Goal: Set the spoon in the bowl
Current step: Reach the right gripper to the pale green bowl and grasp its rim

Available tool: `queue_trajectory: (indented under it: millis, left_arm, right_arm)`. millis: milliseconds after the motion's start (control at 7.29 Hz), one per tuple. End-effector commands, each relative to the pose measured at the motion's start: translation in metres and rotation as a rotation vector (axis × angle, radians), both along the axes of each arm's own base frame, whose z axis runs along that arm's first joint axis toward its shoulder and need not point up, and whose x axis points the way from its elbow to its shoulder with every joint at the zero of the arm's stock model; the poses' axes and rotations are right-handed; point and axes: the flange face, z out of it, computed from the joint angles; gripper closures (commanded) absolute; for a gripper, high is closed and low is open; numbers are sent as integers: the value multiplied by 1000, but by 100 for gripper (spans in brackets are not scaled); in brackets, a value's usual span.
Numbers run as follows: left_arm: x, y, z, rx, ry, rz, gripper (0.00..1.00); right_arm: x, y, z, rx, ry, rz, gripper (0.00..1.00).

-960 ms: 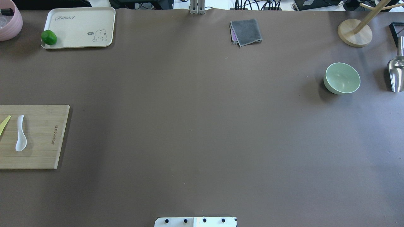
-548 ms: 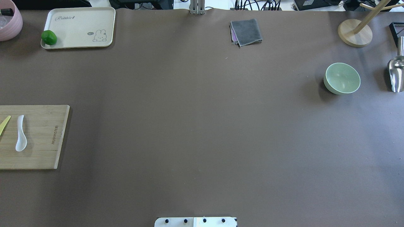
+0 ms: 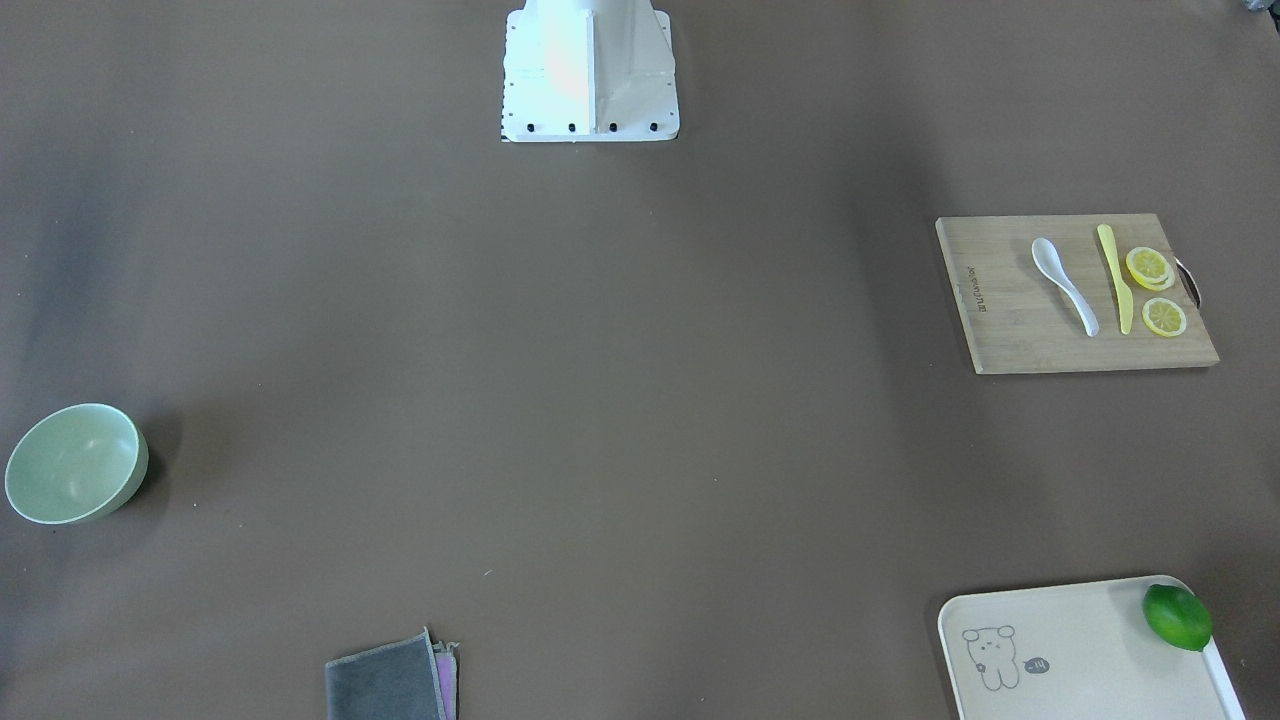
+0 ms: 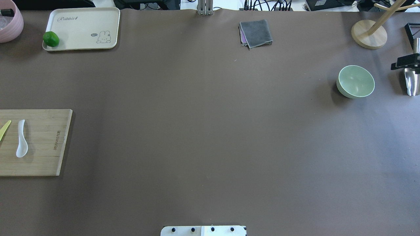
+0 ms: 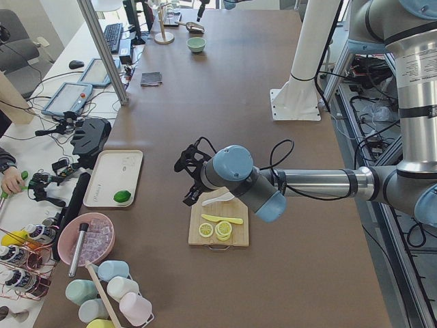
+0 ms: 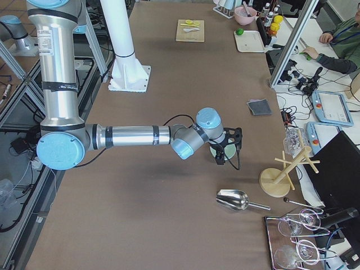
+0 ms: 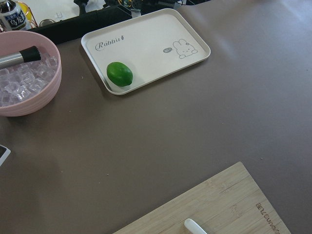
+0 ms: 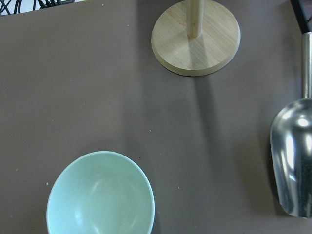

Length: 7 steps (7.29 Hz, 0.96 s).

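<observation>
The white spoon (image 4: 22, 139) lies on the wooden cutting board (image 4: 42, 144) at the table's left edge, beside a yellow knife; it also shows in the front view (image 3: 1065, 285). The mint-green bowl (image 4: 356, 81) stands empty at the far right and shows in the right wrist view (image 8: 100, 195). My left gripper (image 5: 184, 181) hovers over the board near the spoon, whose handle tip (image 7: 195, 226) shows in the left wrist view. My right gripper (image 6: 229, 147) hovers by the bowl, and a black part of it (image 4: 405, 61) shows at the overhead view's right edge. Both grippers are open.
The knife (image 3: 1112, 275) and lemon slices (image 3: 1150, 268) share the board. A cream tray (image 4: 82, 26) with a lime (image 4: 51, 39) and a pink ice bowl (image 7: 24, 78) stand far left. A grey cloth (image 4: 256, 32), wooden stand (image 4: 368, 34) and metal scoop (image 4: 411, 80) lie at the far side and right.
A black part of my right gripper has come into the overhead view at the right edge, over the scoop. The spoon and the bowl have not moved.
</observation>
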Motion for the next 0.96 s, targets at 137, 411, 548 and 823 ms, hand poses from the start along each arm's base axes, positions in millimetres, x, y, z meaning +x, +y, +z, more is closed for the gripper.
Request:
queue_trajectory:
  millis: [137, 411, 548, 823]
  left_arm:
    - [0, 3, 2, 4, 2, 2, 2]
    - [0, 4, 2, 4, 2, 2, 2]
    - [1, 3, 2, 5, 1, 4, 2]
    - [3, 3, 3, 3, 1, 9, 2]
  right_arm:
    - [-84, -6, 57, 37, -17, 72, 19]
    - [-98, 1, 56, 17, -45, 80, 33]
    - [-97, 4, 59, 13, -43, 78, 35]
    - [-98, 4, 51, 11, -60, 89, 100]
